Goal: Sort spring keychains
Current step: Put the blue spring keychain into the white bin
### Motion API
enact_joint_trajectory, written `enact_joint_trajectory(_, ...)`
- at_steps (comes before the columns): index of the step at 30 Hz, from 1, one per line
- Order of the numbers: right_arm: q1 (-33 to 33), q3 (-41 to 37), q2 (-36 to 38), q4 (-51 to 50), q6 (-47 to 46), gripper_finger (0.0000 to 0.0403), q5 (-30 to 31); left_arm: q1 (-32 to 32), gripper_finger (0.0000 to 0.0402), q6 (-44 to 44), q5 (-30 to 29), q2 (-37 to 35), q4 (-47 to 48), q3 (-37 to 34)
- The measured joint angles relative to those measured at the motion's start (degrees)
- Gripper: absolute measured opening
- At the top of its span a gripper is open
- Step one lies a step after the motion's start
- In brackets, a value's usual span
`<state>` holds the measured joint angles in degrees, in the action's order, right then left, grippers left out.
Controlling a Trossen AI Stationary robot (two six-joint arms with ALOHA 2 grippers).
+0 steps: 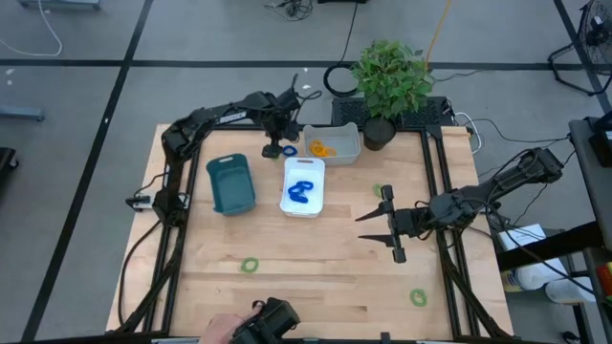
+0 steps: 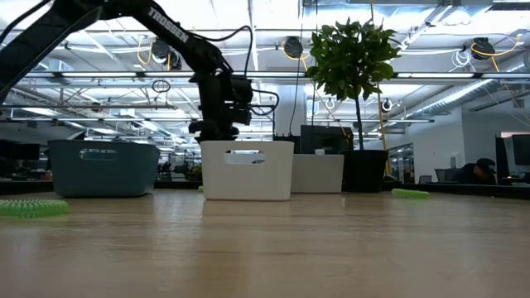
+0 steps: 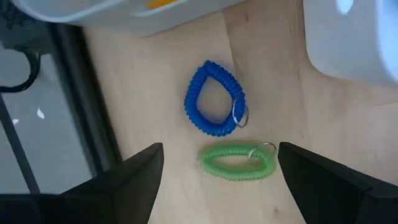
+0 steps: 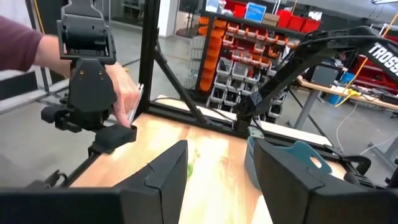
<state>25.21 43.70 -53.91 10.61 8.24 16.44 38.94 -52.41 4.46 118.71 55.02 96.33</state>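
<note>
Fingers of the left gripper point(image 3: 217, 180) stand spread wide apart, holding nothing, above a green keychain point(image 3: 237, 162) that lies flat on the wood between them, with a blue keychain point(image 3: 214, 107) just beyond it. Only the left wrist view shows that pair clearly; from above, the left gripper point(image 1: 279, 131) hides most of it and just a dark blue loop point(image 1: 289, 150) shows near the far table edge, behind the white tray with blue coils point(image 1: 304, 186). The high view shows an orange-yellow keychain point(image 1: 320, 149) in the second white tray point(image 1: 334, 143) beside the potted plant point(image 1: 390, 81), and loose green loops point(image 1: 250, 266) on the near boards. Right gripper point(image 1: 388, 223) hangs open and empty over the table's right side; its wrist view catches a person's hand point(image 4: 118, 84) behind a camera mount at the table's edge.
</note>
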Motion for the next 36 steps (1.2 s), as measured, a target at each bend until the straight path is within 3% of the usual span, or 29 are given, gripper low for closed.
enact_joint_trajectory(24,0.0,0.0,0.0,-1.9,0.4,0.0171,0.0,-0.4,0.0316,0.0,1.5,8.5,-4.5,0.2)
enact_joint_trajectory(28,0.0,0.0,0.0,-1.2,0.4,0.0171,0.0,-0.1,0.0253,-0.2,2.2,8.5,-3.0,0.2)
enact_joint_trajectory(36,0.0,0.0,0.0,2.0,1.9,0.0171,0.0,0.0,0.0065,1.7,1.5,8.5,-0.5,0.2)
